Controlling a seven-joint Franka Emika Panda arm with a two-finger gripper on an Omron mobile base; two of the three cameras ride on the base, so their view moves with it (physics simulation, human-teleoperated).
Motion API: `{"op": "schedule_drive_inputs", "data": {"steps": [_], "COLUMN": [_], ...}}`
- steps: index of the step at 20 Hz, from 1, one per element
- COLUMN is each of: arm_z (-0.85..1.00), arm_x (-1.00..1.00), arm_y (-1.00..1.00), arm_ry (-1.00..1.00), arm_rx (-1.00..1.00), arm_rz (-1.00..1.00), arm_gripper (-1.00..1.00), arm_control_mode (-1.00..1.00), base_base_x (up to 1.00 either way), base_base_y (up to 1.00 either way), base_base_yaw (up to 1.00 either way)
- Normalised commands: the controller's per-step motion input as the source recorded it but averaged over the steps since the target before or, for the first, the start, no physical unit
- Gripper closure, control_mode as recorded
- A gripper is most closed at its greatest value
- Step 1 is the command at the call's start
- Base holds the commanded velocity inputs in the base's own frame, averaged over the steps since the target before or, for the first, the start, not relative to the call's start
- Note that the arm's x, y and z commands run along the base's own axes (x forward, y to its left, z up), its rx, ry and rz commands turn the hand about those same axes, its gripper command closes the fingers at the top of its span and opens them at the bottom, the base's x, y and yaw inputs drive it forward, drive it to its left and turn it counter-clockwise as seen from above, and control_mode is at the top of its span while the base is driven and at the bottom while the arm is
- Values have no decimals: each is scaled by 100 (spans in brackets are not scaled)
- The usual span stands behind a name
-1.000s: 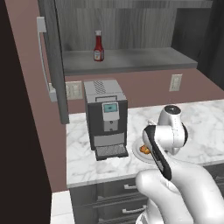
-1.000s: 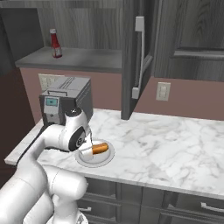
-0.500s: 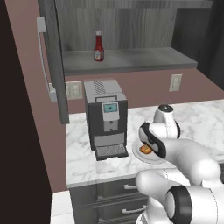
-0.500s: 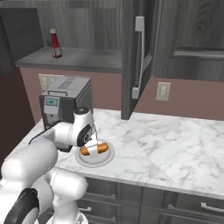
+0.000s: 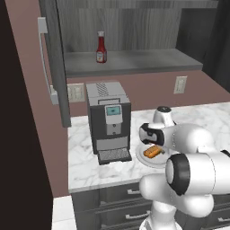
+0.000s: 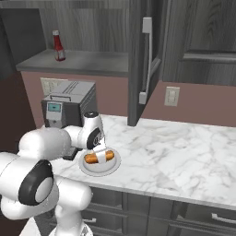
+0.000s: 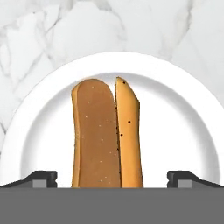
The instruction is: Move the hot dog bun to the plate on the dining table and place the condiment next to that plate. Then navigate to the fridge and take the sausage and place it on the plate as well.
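The hot dog bun (image 7: 105, 135), orange-tan and split lengthwise, lies on a white round dish (image 7: 43, 113) on the marble counter. My gripper (image 7: 112, 177) hangs open just above it, one dark tip on each side of the bun's near end and nothing between them. From the base, the bun (image 5: 152, 152) (image 6: 99, 157) sits right under the hand, where the gripper (image 5: 151, 143) (image 6: 98, 149) points down. The condiment (image 5: 101, 47) (image 6: 58, 45), a red ketchup bottle with a white cap, stands upright on the grey shelf above.
A grey coffee machine (image 5: 109, 121) (image 6: 64, 108) stands on the counter (image 6: 175, 156) just beside the dish (image 5: 153, 163). An open dark cabinet door (image 5: 54, 58) (image 6: 143, 60) with a long handle hangs over the counter. Drawers run below the front edge.
The arm has folded forward and the hand has shifted across and turned above the bun. The jaws have stayed open; the bun and the bottle have not moved.
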Motion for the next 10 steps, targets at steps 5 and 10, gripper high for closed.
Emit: {"op": "schedule_drive_inputs", "data": {"steps": [5,10], "arm_z": [-32,-32], "arm_x": [0,0], "arm_y": [0,0], "arm_ry": [0,0], "arm_rx": [0,0], "arm_rz": [0,0], "arm_gripper": [-100,-100], "arm_control_mode": [-100,-100], "base_base_x": [0,0], "base_base_y": [0,0], "base_base_yaw": [0,0]}}
